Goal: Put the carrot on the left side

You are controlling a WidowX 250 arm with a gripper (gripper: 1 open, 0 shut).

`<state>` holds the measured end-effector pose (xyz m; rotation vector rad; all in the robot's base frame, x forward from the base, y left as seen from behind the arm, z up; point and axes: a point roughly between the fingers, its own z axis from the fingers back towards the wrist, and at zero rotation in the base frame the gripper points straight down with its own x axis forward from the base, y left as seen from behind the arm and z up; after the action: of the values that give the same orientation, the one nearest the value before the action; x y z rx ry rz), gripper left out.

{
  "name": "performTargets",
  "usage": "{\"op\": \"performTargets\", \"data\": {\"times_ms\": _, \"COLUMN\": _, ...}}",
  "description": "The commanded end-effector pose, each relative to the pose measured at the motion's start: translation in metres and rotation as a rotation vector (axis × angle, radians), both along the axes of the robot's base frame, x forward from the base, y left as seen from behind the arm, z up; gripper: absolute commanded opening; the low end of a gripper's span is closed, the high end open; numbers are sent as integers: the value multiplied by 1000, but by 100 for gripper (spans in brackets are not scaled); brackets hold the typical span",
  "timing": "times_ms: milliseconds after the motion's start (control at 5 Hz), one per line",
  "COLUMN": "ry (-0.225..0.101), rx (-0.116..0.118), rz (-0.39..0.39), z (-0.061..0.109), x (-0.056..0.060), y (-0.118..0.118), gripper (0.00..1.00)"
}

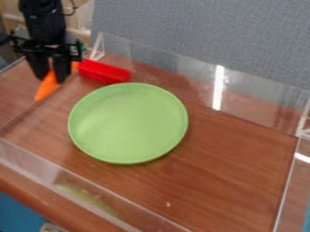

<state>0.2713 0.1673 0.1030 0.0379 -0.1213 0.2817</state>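
Now clamped in the gripper (49, 74), carrot (46, 87) hanging tip-down just above the table (230, 172), left of the plate (127, 122), near the block (103, 70), presumably ready for setting down.

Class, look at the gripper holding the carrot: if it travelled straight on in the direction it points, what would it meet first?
The gripper points straight down, shut on the carrot. Below it lies only bare wooden tabletop, left of the green plate, so the carrot's tip would probably touch wood first; the gap is hard to judge.
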Motion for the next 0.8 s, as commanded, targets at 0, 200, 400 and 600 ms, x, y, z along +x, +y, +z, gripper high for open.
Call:
{"op": "performTargets", "data": {"times_ms": 0, "ry": -51, "rx": 37, "rz": -32, "z": 15, "x": 10, "y": 0, "gripper": 0}}
{"op": "performTargets", "data": {"times_ms": 200, "ry": -59, "rx": 42, "rz": -61, "z": 22, "x": 13, "y": -16, "gripper": 0}}
{"op": "performTargets", "data": {"times_ms": 400, "ry": -67, "rx": 59, "rz": -105, "z": 29, "x": 16, "y": -36, "gripper": 0}}
{"op": "performTargets", "data": {"times_ms": 600, "ry": -62, "rx": 59, "rz": -107, "z": 19, "x": 20, "y": -30, "gripper": 0}}
